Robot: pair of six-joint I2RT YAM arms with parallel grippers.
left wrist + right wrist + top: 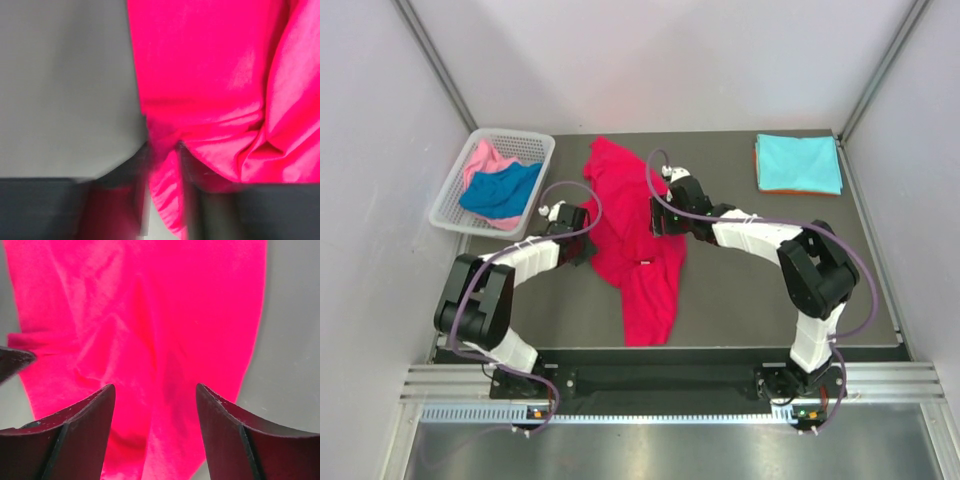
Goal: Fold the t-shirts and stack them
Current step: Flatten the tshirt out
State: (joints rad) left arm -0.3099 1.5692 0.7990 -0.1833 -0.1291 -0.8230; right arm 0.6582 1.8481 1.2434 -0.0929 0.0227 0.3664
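Crimson t-shirt (635,250) lies rumpled on the desk (740,300), probably awaiting flattening. Your right fingers (85,435) hang spread over it, and your left fingers (131,169) straddle an edge fold — blur hides whether they pinch it.

Basket (448,200) fills far-left corner, folded shirts (798,163) far-right corner.

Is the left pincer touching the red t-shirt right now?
Touching. The left wrist view, though blurred, shows the edge of the red t-shirt bunched between the fingers of the left pincer, with cloth against both.
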